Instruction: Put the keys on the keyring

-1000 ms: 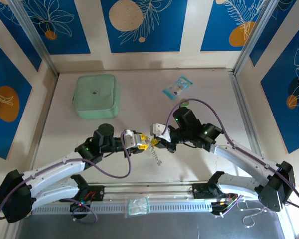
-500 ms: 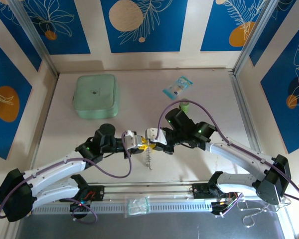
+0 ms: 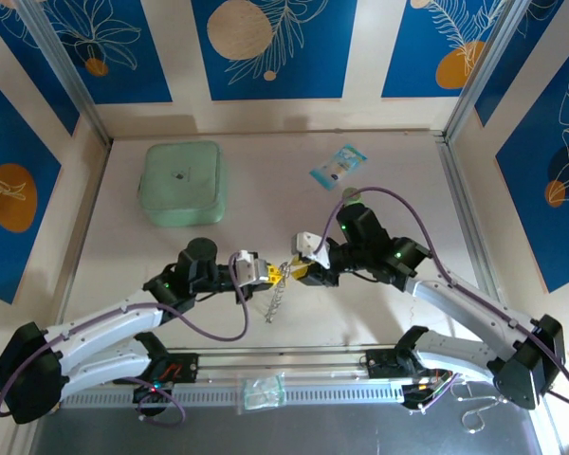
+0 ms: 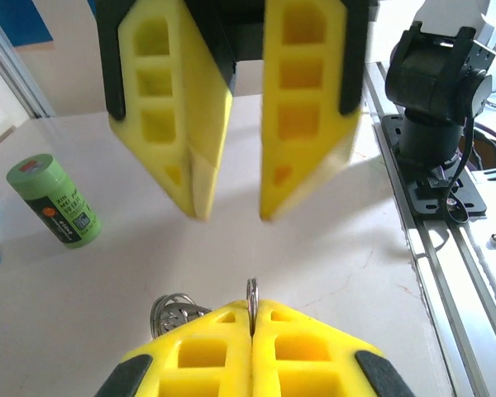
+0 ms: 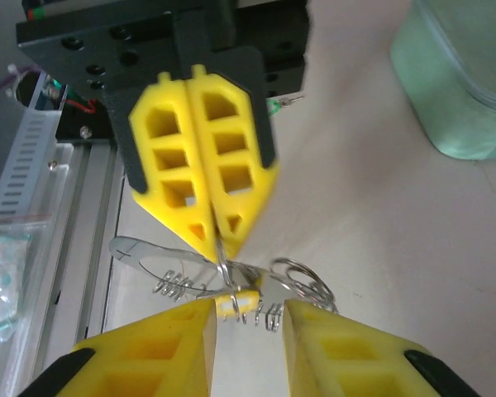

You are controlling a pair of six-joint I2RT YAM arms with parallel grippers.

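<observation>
Right hand [image 3: 302, 269] opened, pale table [image 3: 266, 194], blue floral walls [image 3: 294, 57]

Keyring [image 5: 175, 283] partly behind left tool [image 5: 217, 236] (tiny, blurry from above)

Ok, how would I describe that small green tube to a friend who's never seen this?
On the table, back right, lies a flat blue packet. Just in front of it, nearer the arms, stands the green tube. It is upright, round and labelled, unlike the flat pale-mint square case at back left.

Blue floral walls [image 3: 313, 66], pale table [image 3: 266, 180]
</observation>
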